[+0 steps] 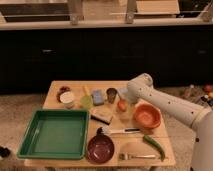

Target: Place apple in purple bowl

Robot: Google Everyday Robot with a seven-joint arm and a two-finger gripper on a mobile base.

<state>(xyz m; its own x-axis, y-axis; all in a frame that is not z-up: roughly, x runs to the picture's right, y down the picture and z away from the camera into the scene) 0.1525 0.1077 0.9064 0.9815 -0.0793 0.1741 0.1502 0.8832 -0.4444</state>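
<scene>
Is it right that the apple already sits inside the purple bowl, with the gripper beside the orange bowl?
Not quite. The camera view shows the apple at the gripper, beside the orange bowl; the purple bowl near the table's front edge holds no apple.
</scene>
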